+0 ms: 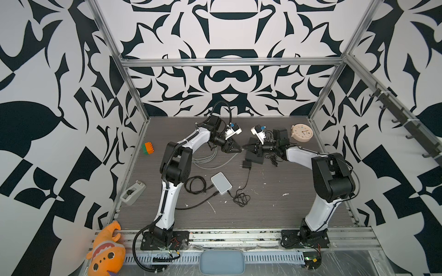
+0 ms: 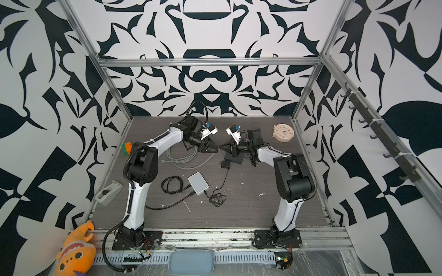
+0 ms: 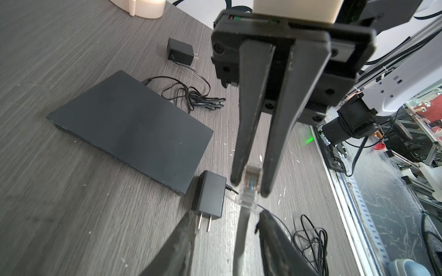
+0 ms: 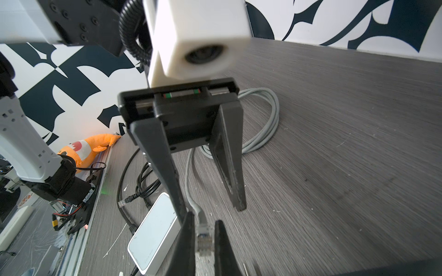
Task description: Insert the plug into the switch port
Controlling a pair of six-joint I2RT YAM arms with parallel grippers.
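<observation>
Right gripper (image 4: 203, 218), low in frame, pinches the clear plug (image 4: 204, 241); left gripper (image 3: 227, 215) stands spread around the grey cable (image 3: 240, 239). Black switch (image 3: 129, 126) lies flat on the tabletop (image 3: 47, 215), right of centre. Plug in hand but apart from the switch; by my reading, lining up and insertion are left to do.

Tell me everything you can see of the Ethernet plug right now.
The plug is a clear plastic RJ45 connector, coloured wires showing inside, on a grey cable. The right gripper is shut on its sides, holding it above the table, clear of the black switch. The cable trails between the left gripper's open fingers.
</observation>
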